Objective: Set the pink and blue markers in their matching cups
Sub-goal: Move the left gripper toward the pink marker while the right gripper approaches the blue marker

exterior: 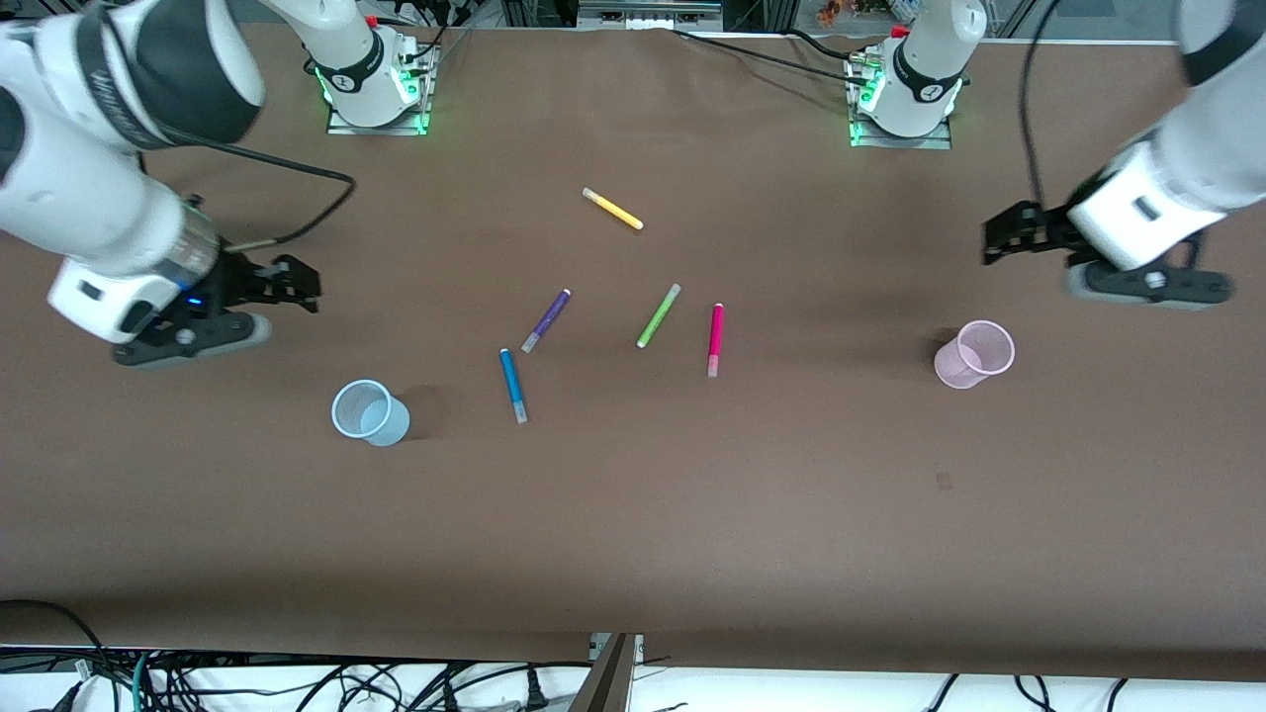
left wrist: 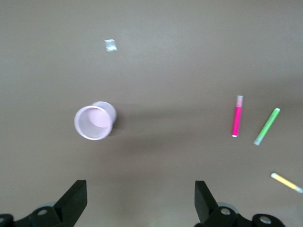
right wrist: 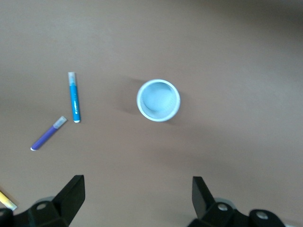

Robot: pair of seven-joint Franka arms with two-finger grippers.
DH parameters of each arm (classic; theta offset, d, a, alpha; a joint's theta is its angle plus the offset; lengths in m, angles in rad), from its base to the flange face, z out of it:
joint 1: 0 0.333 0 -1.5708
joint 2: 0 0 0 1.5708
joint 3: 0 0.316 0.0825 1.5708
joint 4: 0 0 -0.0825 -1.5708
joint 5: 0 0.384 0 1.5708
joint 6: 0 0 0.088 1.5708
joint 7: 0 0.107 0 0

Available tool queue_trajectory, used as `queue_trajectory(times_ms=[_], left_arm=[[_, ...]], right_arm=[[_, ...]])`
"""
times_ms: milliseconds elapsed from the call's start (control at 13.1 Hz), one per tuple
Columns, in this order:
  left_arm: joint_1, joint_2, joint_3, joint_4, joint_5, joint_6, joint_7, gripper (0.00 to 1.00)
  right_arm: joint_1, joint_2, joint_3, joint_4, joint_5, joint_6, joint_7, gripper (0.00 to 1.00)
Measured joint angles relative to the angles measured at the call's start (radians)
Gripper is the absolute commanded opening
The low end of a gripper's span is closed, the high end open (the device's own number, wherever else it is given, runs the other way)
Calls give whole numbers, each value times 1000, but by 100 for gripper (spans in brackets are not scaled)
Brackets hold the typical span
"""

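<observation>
The pink marker [exterior: 715, 338] and the blue marker [exterior: 512, 385] lie flat mid-table; the pink one also shows in the left wrist view [left wrist: 236, 116], the blue one in the right wrist view [right wrist: 74, 98]. The pale pink cup [exterior: 975, 353] stands upright toward the left arm's end, seen in the left wrist view [left wrist: 94, 121]. The pale blue cup [exterior: 367, 412] stands upright toward the right arm's end, seen in the right wrist view [right wrist: 158, 100]. My left gripper [exterior: 997, 240] hovers open and empty above the table beside the pink cup. My right gripper [exterior: 297, 283] hovers open and empty beside the blue cup.
A purple pen [exterior: 546, 319] and a lime-green pen [exterior: 659, 314] lie between the two markers. A yellow pen [exterior: 612, 209] lies farther from the front camera. A black cable [exterior: 307, 213] trails from the right arm over the brown table [exterior: 633, 514].
</observation>
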Motion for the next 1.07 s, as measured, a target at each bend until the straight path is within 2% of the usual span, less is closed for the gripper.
queue_trajectory(times_ms=[305,762,1067], left_arm=[[-20,137,-128,-4,0,91,-173,100],[-114,308,-138,-46,16,297,-278,100],[-156,430,-137,-61,47,451,-350,100]], right_arm=[[75,103,1,0,-40,111,0,100],[117,240,1,2,-36,271,0,100],[127,317,0,3,64,342,2,100]])
